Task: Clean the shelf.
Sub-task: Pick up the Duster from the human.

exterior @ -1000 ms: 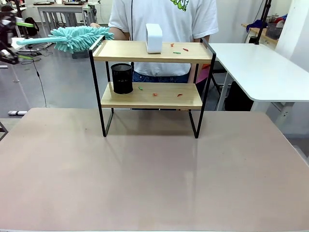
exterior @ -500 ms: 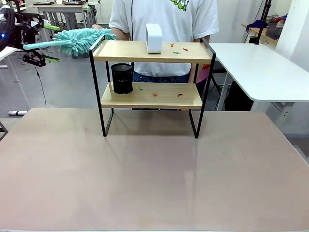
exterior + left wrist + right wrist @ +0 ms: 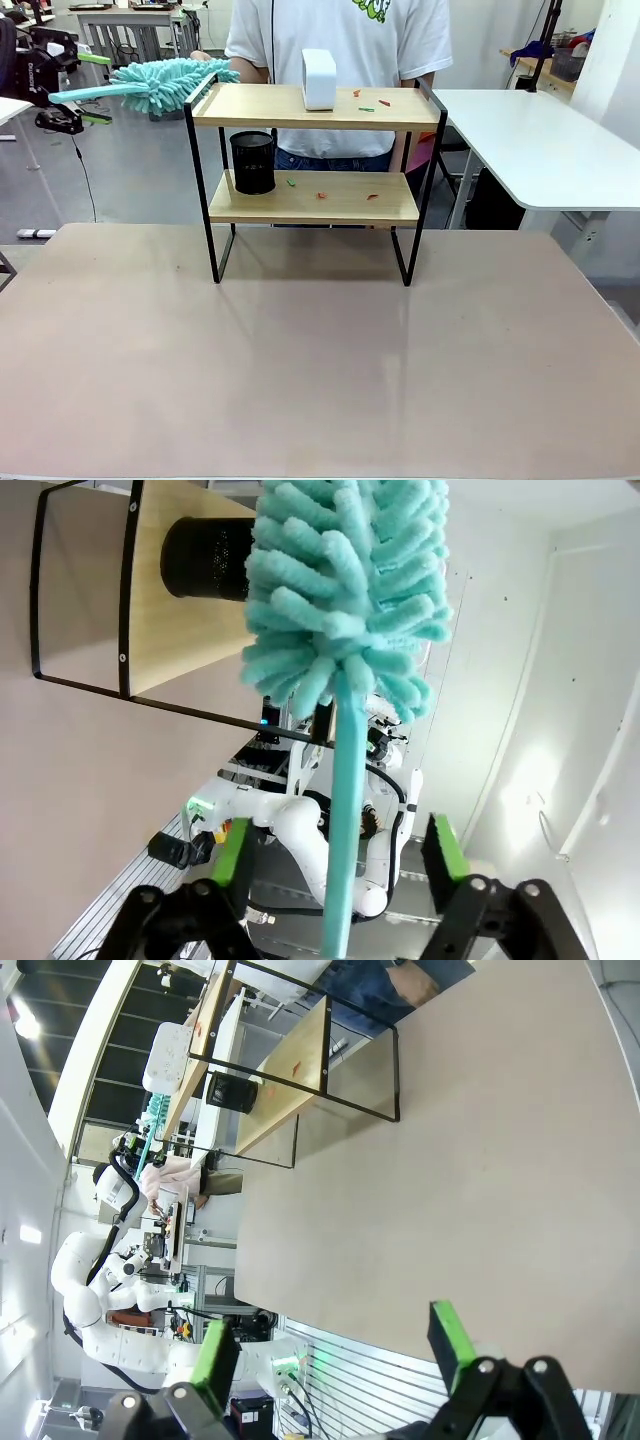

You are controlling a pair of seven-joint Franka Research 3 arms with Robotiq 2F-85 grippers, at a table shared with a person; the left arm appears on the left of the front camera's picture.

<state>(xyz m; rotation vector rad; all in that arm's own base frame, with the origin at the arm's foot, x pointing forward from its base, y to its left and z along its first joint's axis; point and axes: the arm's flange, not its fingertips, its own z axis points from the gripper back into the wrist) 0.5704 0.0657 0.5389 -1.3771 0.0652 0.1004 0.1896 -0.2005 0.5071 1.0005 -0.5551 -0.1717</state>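
Fingers wide like the right gripper's (image 3: 333, 1350), the left gripper (image 3: 340, 845) straddles the light, soft duster's (image 3: 345, 590) stiff handle (image 3: 338, 780), its likeliest hold, left of the shelf (image 3: 270, 105).

Teal shaggy duster (image 3: 170, 80) at 10 o'clock; shelf (image 3: 310, 205) light wood, black frame; black mesh cup (image 3: 253, 162); white box (image 3: 319, 78); red, orange, green scraps (image 3: 321, 195); tan table (image 3: 300, 380).
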